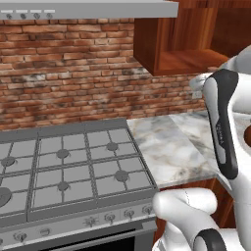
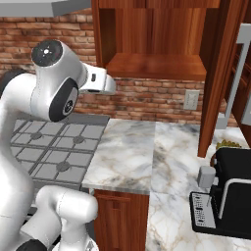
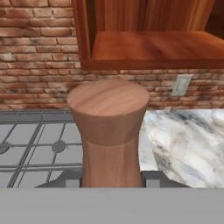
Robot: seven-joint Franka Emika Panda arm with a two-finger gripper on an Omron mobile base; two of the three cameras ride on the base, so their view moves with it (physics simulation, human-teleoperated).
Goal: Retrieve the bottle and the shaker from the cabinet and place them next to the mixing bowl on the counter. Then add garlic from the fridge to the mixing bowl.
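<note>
I'm looking at a brick-walled kitchen (image 2: 147, 100) with the counter (image 2: 132, 152), white marble with grey veins, running along the wall over reddish-brown drawers. I'll place everything against that counter. At its left end sits a grey gas stove (image 1: 68, 166) with burner grates. Above the counter hangs the cabinet (image 2: 157, 63), open at the front, its plain wooden shelf bare where I can see it. A pale wall socket (image 2: 191, 99) is set in the brick just above the counter's back edge, below the cabinet. Toward the counter's right end, a black appliance with a silver handle (image 2: 225, 196) stands on the marble, and I can see a grey handle (image 2: 235, 73) on the cabinet's open wooden door.

In the hand view the shaker (image 3: 109, 131) stands upright right in front of the camera: a brown wooden body that narrows to a waist, with a wider, paler top. It is up in the air above the seam where the stove meets the counter, below the cabinet's shelf. The gripper (image 3: 111, 178) is clamped on the shaker's lower body; I see a dark fingertip (image 3: 72, 179) pressed against each side of it at the bottom of the picture.

From the base cameras I see the white arm (image 2: 54, 88) raised over the stove side of the counter.
</note>
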